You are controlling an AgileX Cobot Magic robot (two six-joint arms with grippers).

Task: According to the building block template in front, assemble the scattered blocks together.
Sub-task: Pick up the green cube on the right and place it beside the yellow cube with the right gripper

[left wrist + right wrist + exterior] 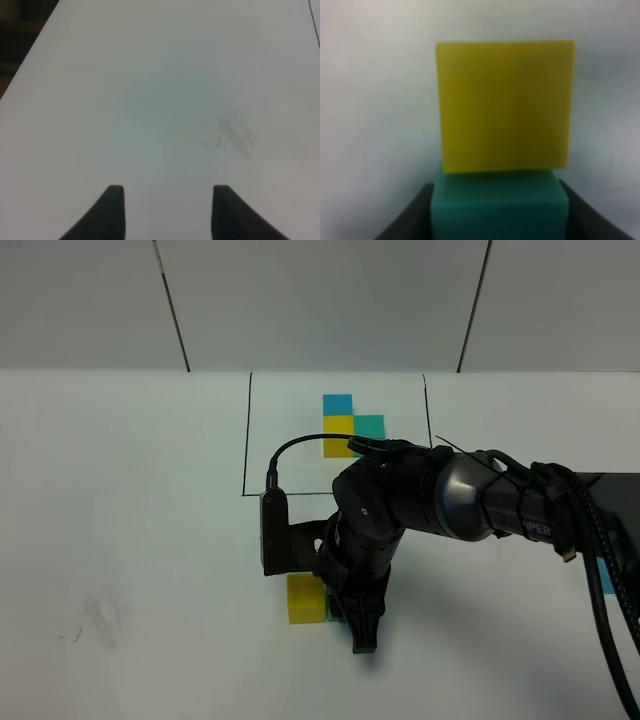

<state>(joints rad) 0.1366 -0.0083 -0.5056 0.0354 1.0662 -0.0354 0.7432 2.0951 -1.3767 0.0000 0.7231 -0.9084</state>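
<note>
I'm partway through joining the second piece. My right gripper (362, 638) reaches across the middle of the table (120, 540) and is clamped on the teal-green block (499, 207), with its jaws pressed against two opposite sides. The forward face of that block sits against the yellow block (505, 105); in the wrist view they touch, with the yellow one a shade askew. From the high camera the teal-green one lies to the right of the yellow one, the same order the template (338, 428) shows inside its black frame at the far side of the table. So I judge this joint as good as made.

The next move calls for easing the jaws open and lifting straight off, with no sideways drag, or the pair will slide apart. After that the sky-blue block (606, 578) has to go against the yellow one's far face, the side toward the template. I take the pale blue sliver behind the cables (600, 540) at the right edge to be that block, but most of it is hidden, so I can't be sure.

My left gripper (167, 210) hangs over bare table with its fingers standing apart and nothing between them. The only writing I can read is "PIPER" in white on the right arm (537, 531) — the blocks and the template carry no marks.
</note>
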